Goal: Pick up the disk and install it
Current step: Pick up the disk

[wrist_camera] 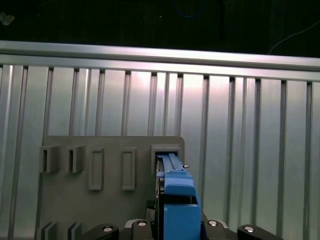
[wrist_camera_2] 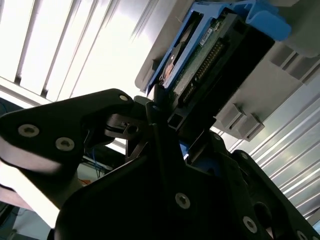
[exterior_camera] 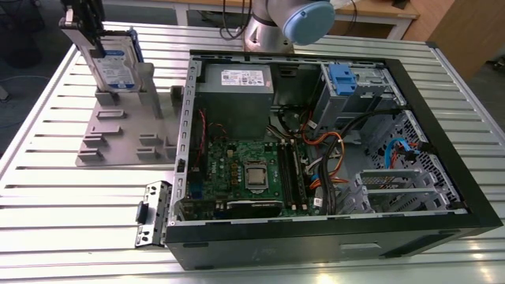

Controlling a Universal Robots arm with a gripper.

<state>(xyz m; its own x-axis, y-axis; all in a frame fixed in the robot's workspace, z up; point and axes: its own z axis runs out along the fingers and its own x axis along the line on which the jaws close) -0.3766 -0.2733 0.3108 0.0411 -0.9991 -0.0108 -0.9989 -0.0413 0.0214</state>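
The disk (exterior_camera: 113, 66), a silver drive with a blue-and-white label in a blue carrier, stands upright on edge over the grey fixture plate (exterior_camera: 118, 139) at the exterior view's left. Its lower end sits at or just above a slot block of that plate; I cannot tell whether they touch. My gripper (exterior_camera: 85, 32) grips its upper end from above, shut on it. In the second wrist view the black fingers (wrist_camera_2: 150, 112) clamp the disk (wrist_camera_2: 215, 50) by its edge. The first wrist view looks down along the blue carrier (wrist_camera: 176, 200) to the plate (wrist_camera: 110, 200).
An open computer case (exterior_camera: 410, 89) lies on the slatted metal table (exterior_camera: 47, 189), to the exterior view's right of the plate. Inside are a grey metal box with a white sticker (exterior_camera: 234, 94), a green motherboard (exterior_camera: 245, 171), cables and a bare blue bracket (exterior_camera: 341, 76). A grey bracket (exterior_camera: 150, 213) lies by the case corner.
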